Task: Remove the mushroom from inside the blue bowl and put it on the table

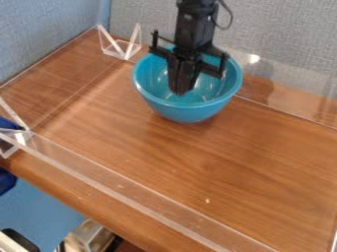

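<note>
The turquoise blue bowl [188, 108] stands on the far middle of the reddish-brown table [171, 172]. My black gripper [182, 87] reaches straight down into the bowl, its fingers pressed together near the bowl's floor. The gripper is shut. The mushroom is hidden: the fingers block the bowl's middle, and I cannot tell whether anything is pinched between them.
Low clear acrylic walls [93, 167] edge the tabletop on all sides. A small clear triangular bracket [122, 44] stands at the back left corner, and another with a blue piece [11, 133] sits at the left edge.
</note>
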